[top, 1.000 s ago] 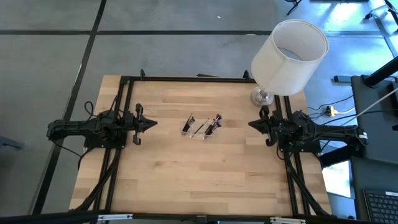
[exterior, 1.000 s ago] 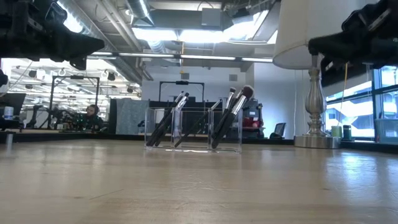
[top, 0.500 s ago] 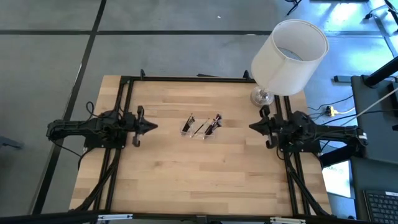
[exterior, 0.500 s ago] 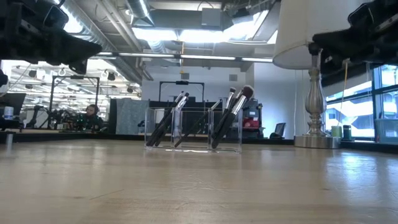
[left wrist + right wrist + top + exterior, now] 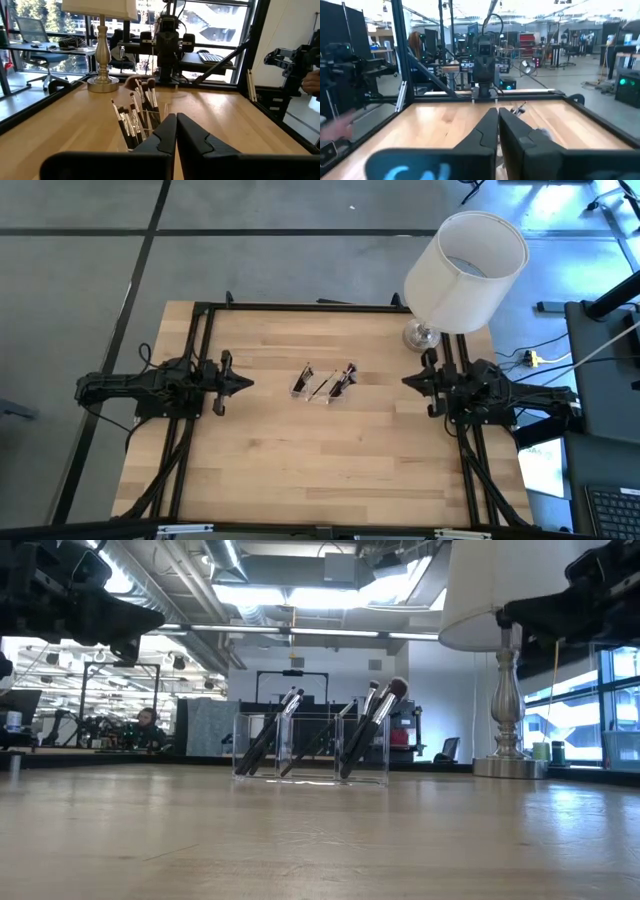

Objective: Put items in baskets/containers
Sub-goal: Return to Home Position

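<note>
Tray (image 5: 296,389) sits mid-bench, a bit toward 12 in the high view. Every brush you can see stands in it: brushes (image 5: 362,743) lean handle-down, heads up, spread over its compartments. No loose brush shows on the bench (image 5: 300,470), so I'd call the sorting done.

Left gripper (image 5: 249,381) is at 9 o'clock of the tray, well apart and raised off the bench. It is clenched on nothing; its wrist view shows both fingers pressed together with no gap. Right gripper (image 5: 404,380) is at 3 o'clock, also clenched and empty, with the lamp (image 5: 465,265) base near at its 12 o'clock.

Both point inward at the tray from the bench sides. Likely reason: a parked pose, clear of the tray so nothing gets knocked, fingers closed because there is nothing to carry. Mind the lamp if you move the right arm.
</note>
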